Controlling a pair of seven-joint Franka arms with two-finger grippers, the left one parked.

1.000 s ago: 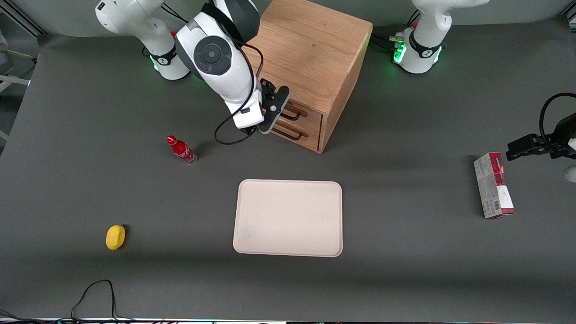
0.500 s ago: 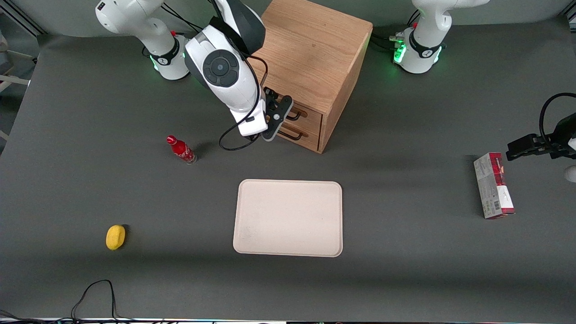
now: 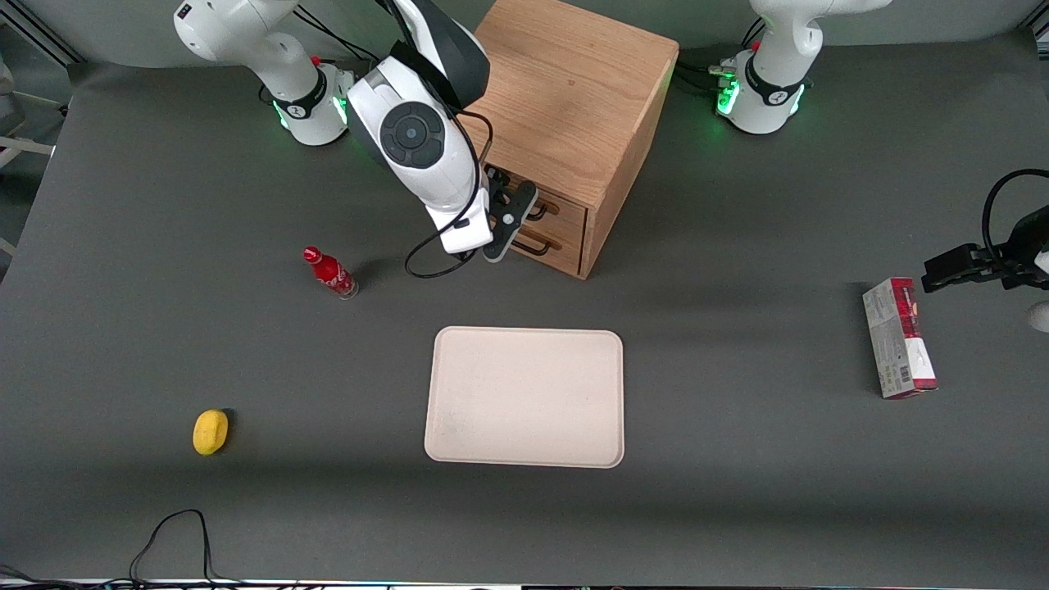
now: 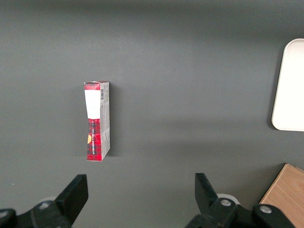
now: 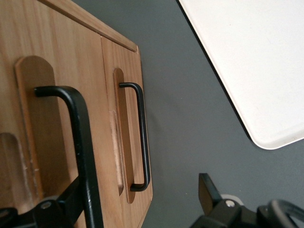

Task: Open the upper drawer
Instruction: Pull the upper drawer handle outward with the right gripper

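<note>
The wooden cabinet (image 3: 574, 90) stands at the back of the table, its two drawers facing the front camera. The upper drawer (image 3: 565, 206) looks shut, and its black bar handle (image 3: 537, 210) is partly hidden by my hand. In the right wrist view this handle (image 5: 84, 142) runs close by one fingertip (image 5: 66, 202), and the lower drawer's handle (image 5: 142, 137) lies farther off. My right gripper (image 3: 512, 215) is right in front of the drawers at the upper handle's height. It is open (image 5: 137, 202), and the upper handle is just inside its gap.
A cream tray (image 3: 524, 397) lies nearer the front camera than the cabinet. A small red bottle (image 3: 329, 273) stands beside my arm. A yellow object (image 3: 210, 431) lies toward the working arm's end. A red and white box (image 3: 898, 338) lies toward the parked arm's end.
My right gripper has moved down a little, staying in front of the drawers. The drawers have not moved.
</note>
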